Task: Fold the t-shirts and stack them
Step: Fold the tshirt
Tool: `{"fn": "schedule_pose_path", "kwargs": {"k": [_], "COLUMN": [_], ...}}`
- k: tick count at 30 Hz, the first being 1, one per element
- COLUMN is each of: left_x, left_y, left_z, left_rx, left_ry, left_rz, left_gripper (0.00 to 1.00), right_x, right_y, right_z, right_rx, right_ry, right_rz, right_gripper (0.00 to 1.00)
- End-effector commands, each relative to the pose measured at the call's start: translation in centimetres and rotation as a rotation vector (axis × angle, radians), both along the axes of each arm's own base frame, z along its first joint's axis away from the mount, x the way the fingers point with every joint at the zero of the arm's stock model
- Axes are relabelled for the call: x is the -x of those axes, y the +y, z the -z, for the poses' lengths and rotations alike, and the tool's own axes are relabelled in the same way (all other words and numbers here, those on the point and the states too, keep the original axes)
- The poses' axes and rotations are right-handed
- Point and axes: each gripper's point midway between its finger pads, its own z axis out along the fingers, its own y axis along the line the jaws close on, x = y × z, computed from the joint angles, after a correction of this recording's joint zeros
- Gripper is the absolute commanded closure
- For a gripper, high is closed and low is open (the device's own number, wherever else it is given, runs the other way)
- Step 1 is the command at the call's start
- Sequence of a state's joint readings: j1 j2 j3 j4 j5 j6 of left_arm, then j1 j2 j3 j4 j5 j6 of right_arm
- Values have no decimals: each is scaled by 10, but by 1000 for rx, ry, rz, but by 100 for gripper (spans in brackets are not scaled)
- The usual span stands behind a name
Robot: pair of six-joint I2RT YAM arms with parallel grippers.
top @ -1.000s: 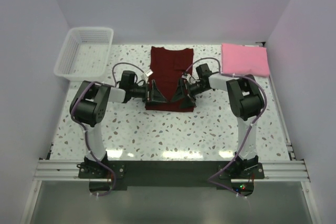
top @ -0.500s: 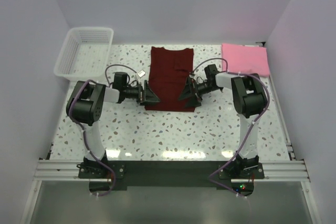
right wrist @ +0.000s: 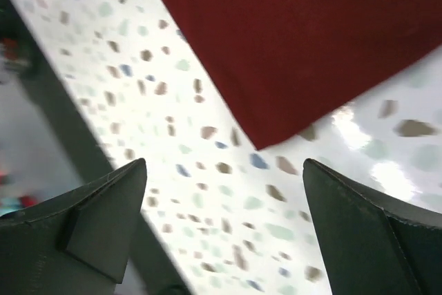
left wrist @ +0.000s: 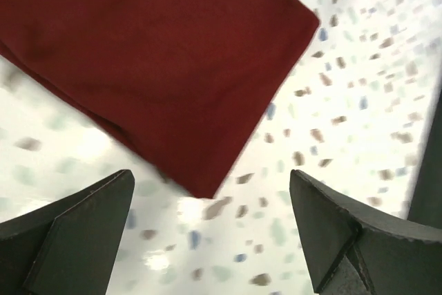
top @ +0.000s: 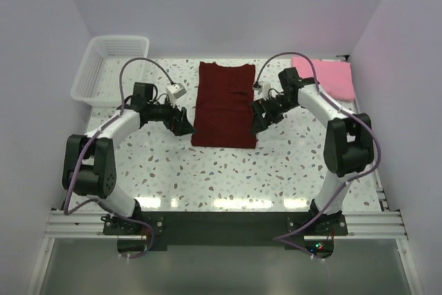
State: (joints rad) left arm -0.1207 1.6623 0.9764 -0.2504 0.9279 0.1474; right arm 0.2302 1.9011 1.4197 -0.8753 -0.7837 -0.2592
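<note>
Both of my grippers stand wide with nothing between the fingers. The left gripper [top: 181, 123] is just beside the near left edge of the maroon t-shirt [top: 224, 105], and the right gripper [top: 257, 118] is just beside its near right edge. The shirt lies in the middle of the table [top: 207, 170] as a long narrow rectangle running near to far, and each wrist view shows one of its near corners lying flat. My main worry is the next pinch. If a finger catches only the top layer, the fold could peel apart when I lift. If one side bites before the other, the cloth could drag askew. Coming in too low could also scrape a fingertip on the tabletop. The right arm reaches across beside the folded pink t-shirt [top: 335, 79] at the far right, so a careless swing could ruffle that one. The only container is the white mesh basket [top: 86, 77] at the far left, well apart from both shirts, and I see nothing inside it.
</note>
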Motion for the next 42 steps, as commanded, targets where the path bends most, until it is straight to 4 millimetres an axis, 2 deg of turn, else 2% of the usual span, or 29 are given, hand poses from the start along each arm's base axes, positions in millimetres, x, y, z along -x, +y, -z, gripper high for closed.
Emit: {"fn": "schedule_pose_path", "kwargs": {"k": [1,2,3,4,5,6,7,8,9,11,12,13,15,16,18,23,26,33,35,36,38,39,40,42], "left_x": [-17,-12,-13,-12,-10,-10,-7,-3,-1,7,9,11,12,12,15,26,25,24,22,25,26,26,23,23], "left_y": [26,28,27,26,22,20,17,11,8,-1,-4,-7,-14,-15,-17,-16,-14,-15,-14,-13,-12,-12,-13,-14], "left_z": [-22,-23,-22,-21,-19,-18,-14,-6,-2,11,14,18,23,26,36,56,65,79,84,88,92,92,89,86], "left_rx": [-266,-299,-355,-381,-406,-434,-452,-481,-491,-505,-514,-516,-514,-517,-516,-524,-540,-535,-542,-541,-542,-541,-537,-526], "left_ry": [-497,-562,-683,-736,-800,-873,-905,-962,-984,-1034,-1063,-1080,-1132,-1139,-1131,-1123,-1102,-1041,-1020,-991,-958,-949,-948,-902], "left_rz": [198,247,332,361,385,437,469,520,544,592,613,628,650,654,673,738,753,782,790,799,808,809,803,778], "left_gripper": [0,0,0,1,3,6,13,17,20,31,35,43,48,52,54,59,61,60,62,64,73,78,87,93], "right_x": [-12,-24,-17,-23,-26,-19,-24,-25,-21,-23,-19,-18,-9,-6,3,13,18,11,11,12,15,15,15,12], "right_y": [-25,-30,-31,-19,-20,-19,-5,-2,-1,10,10,17,21,27,31,28,24,16,15,13,11,11,10,12], "right_z": [-18,-17,-12,-14,-12,-7,-12,-11,-3,3,13,19,31,33,43,60,73,90,93,94,94,93,92,85], "right_rx": [191,259,288,312,362,376,369,365,373,372,384,381,378,368,354,365,379,441,448,451,453,454,459,460], "right_ry": [-390,-516,-565,-687,-740,-776,-868,-901,-911,-971,-968,-987,-978,-981,-958,-948,-929,-931,-933,-930,-928,-929,-924,-924], "right_rz": [-220,-278,-321,-400,-423,-451,-490,-503,-525,-569,-593,-630,-674,-692,-717,-765,-794,-815,-823,-826,-833,-831,-826,-809], "right_gripper": [2,2,2,3,4,5,6,8,9,12,18,22,37,42,51,52,53,56,63,69,78,85,90,100]}}
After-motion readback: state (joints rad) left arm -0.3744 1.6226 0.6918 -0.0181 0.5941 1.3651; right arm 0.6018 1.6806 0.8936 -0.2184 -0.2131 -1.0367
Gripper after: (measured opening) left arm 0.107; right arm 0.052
